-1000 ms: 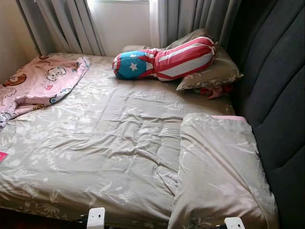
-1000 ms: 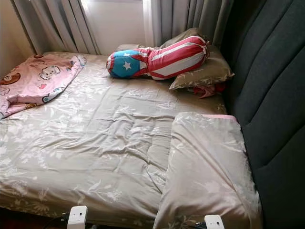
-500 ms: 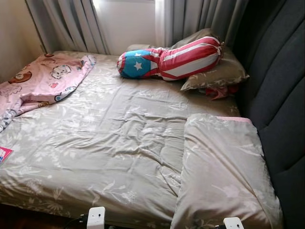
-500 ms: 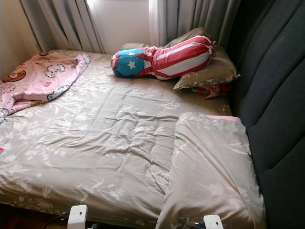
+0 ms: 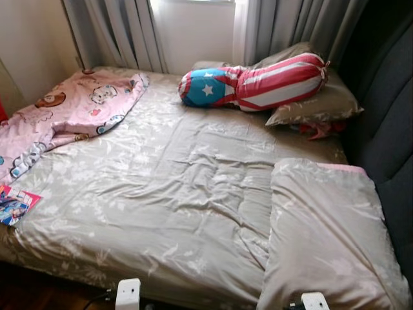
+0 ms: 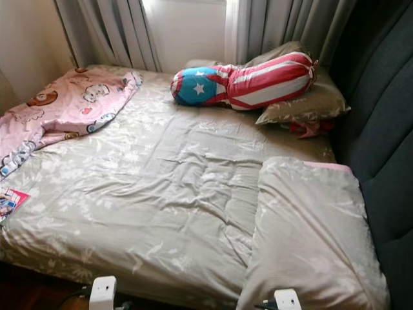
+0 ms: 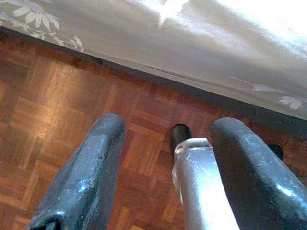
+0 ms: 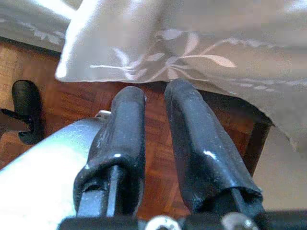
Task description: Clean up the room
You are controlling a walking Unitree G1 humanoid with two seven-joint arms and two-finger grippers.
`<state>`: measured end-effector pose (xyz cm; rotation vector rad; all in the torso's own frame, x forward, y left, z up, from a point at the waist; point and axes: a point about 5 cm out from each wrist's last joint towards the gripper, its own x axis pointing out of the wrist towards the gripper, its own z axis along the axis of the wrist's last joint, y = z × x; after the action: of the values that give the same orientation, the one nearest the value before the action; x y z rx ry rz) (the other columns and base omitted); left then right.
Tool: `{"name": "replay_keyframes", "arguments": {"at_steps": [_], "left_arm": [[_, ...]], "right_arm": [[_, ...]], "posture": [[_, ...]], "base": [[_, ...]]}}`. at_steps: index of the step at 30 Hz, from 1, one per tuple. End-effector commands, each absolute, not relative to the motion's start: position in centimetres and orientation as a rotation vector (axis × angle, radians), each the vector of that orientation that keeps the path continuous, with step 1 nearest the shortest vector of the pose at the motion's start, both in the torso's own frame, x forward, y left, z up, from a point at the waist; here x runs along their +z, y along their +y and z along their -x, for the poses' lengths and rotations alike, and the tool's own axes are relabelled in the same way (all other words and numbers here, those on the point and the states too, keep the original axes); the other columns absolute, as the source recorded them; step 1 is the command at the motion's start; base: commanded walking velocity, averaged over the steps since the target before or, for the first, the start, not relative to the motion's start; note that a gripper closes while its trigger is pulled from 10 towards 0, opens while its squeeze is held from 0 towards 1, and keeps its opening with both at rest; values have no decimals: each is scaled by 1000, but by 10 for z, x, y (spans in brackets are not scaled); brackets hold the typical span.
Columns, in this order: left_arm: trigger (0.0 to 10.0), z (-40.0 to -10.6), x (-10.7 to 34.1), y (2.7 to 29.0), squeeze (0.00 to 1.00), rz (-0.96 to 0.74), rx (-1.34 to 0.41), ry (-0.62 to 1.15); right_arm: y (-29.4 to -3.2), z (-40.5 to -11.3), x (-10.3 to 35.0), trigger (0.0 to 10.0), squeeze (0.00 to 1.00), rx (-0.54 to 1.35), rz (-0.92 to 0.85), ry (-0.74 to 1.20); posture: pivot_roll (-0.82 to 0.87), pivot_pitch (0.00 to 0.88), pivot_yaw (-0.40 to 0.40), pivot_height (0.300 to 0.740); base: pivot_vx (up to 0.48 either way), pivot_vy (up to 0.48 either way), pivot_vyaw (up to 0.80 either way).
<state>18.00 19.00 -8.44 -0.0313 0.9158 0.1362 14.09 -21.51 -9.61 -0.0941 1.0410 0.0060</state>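
Note:
A bed with a crumpled grey floral sheet (image 5: 181, 187) lies before me. A pink cartoon blanket (image 5: 71, 113) is bunched at its far left corner. A red, white and blue star bolster (image 5: 258, 84) rests on a grey pillow (image 5: 322, 106) at the far end. Another grey pillow (image 5: 329, 239) lies near me on the right. A colourful booklet (image 5: 16, 205) sits on the bed's left edge. My left gripper (image 7: 168, 127) hangs open over the parquet floor (image 7: 57, 96) beside the bed. My right gripper (image 8: 154, 91) hangs shut and empty under the near pillow's corner.
A dark padded headboard (image 5: 393, 129) runs along the right side. Grey curtains (image 5: 122, 32) and a window close off the far end, and a pale wall (image 5: 32, 45) stands at the left. A red cloth (image 5: 316, 131) peeks from under the far pillow.
The whole picture has shifted right, so the camera has turned left. More of the pink blanket and the booklet at the bed's left edge came into view. Nothing on the bed moved.

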Motion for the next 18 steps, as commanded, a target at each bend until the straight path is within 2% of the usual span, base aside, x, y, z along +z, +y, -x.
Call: {"name": "replay_keyframes", "arguments": {"at_steps": [1, 18], "left_arm": [[10000, -177, -86, 191, 0, 24, 131, 932], [10000, -178, -85, 194, 0, 15, 127, 930]], "right_arm": [[-215, -142, -96, 10000, 0, 6, 94, 1038], [-213, -142, -96, 10000, 0, 6, 84, 1037]], "posture": [[-68, 0, -21, 740], [-70, 0, -9, 740]], "base": [[0, 341, 0], [0, 338, 0]]}}
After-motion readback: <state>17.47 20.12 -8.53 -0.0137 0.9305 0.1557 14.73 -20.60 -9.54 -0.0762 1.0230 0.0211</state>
